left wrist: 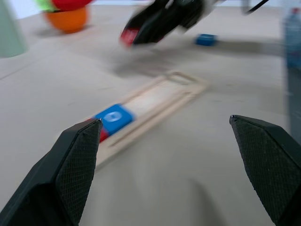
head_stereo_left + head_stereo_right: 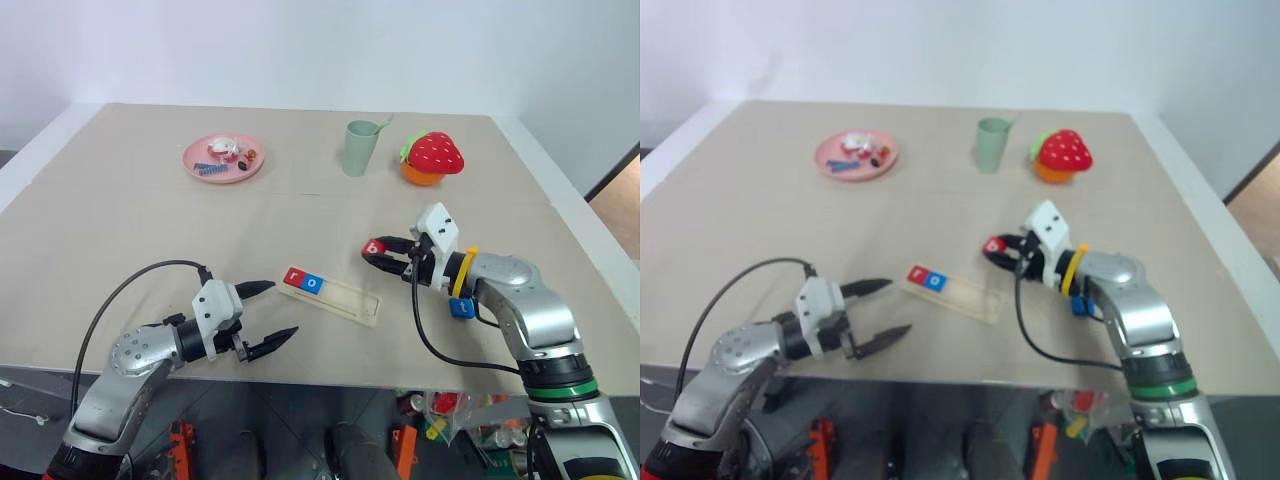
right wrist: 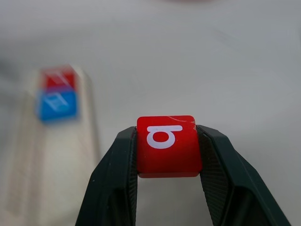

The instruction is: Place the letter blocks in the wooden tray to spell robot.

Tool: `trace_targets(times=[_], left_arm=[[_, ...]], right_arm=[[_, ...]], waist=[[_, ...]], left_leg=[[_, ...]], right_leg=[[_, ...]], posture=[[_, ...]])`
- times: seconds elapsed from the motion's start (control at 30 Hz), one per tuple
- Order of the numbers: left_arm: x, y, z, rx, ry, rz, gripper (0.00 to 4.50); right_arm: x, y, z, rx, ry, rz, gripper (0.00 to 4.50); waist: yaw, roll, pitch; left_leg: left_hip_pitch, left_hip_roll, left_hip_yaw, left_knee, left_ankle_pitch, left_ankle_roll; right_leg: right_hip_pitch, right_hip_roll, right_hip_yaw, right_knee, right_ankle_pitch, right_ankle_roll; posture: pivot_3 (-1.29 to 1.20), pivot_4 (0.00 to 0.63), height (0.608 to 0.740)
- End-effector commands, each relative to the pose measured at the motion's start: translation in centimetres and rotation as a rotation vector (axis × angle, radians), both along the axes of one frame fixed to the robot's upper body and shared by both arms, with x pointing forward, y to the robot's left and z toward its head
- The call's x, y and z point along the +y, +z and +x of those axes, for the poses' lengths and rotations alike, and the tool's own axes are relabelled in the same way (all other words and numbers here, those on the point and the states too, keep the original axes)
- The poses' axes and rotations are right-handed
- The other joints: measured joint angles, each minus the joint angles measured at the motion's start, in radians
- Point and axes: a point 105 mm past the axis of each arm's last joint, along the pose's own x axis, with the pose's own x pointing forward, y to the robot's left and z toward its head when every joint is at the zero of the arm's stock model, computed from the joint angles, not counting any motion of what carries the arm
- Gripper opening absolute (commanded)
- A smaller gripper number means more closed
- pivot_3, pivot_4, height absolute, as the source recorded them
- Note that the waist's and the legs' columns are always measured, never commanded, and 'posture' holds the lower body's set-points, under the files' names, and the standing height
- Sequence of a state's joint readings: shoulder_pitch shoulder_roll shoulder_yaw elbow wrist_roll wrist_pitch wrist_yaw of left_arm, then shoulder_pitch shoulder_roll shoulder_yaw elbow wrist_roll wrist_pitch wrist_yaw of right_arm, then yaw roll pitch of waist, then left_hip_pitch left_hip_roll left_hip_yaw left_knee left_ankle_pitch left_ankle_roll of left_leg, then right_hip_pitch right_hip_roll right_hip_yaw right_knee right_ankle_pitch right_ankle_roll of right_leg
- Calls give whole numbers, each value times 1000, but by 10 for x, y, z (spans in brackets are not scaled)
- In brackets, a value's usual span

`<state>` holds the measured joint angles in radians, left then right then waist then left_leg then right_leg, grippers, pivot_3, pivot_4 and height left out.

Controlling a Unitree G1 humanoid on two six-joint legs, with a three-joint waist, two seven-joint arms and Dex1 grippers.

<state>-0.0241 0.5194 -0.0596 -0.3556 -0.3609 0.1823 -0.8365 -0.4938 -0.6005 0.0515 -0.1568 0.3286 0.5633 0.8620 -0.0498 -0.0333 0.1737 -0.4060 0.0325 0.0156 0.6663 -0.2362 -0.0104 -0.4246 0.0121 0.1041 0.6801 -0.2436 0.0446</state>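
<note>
Currently beige table point(image 2: 120, 220), white wall behind. Right gripper point(image 2: 374, 252) pinches red b block point(image 3: 165, 145) above the table, just past the wooden tray point(image 2: 345, 300), which holds red r point(image 2: 296, 278), blue o point(image 2: 314, 285). Left gripper point(image 2: 270, 312) spread wide, empty. Another blue block point(image 2: 461, 309) by right arm.

Both arms silver-grey metal with rounded joint housings, white plastic wrist blocks, black cables looping off each wrist. Left gripper point(image 2: 272, 315): two black pointed fingers, cross-hatch textured pads point(image 1: 82, 162). Right gripper point(image 2: 380, 254) same black fingers; yellow ring behind wrist, green band lower right of frame.
</note>
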Motion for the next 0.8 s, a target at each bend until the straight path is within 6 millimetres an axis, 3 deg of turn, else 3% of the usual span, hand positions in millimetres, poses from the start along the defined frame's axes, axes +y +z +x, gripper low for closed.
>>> trace_targets(times=[0.03,0.3,0.6,0.8], left_arm=[[-1,12,-2,-30,14,-34,4500],[-4,13,-8,-16,-5,-38,4500],[-7,14,-8,-21,-12,-31,4500],[-7,13,-9,-18,-17,-26,4500]], right_arm=[[27,-8,-19,50,132,-36,1226],[35,-44,-13,121,175,-163,1226],[42,-49,3,116,145,-177,1226],[48,-44,1,127,144,-143,1226]], waist=[[0,-1,0],[1,-1,1],[1,-1,1],[1,-1,1]], left_leg=[[0,0,-1,-1,0,0],[0,-1,1,-1,0,0],[0,0,-1,-2,0,0],[0,-1,0,-2,0,0]], right_leg=[[0,0,-1,0,-1,-1],[0,-1,0,-1,-1,-1],[0,0,-2,-1,-1,-2],[0,-1,-1,-1,-1,-1]], posture=[[0,150,740],[0,150,740],[0,150,740],[0,150,740]])
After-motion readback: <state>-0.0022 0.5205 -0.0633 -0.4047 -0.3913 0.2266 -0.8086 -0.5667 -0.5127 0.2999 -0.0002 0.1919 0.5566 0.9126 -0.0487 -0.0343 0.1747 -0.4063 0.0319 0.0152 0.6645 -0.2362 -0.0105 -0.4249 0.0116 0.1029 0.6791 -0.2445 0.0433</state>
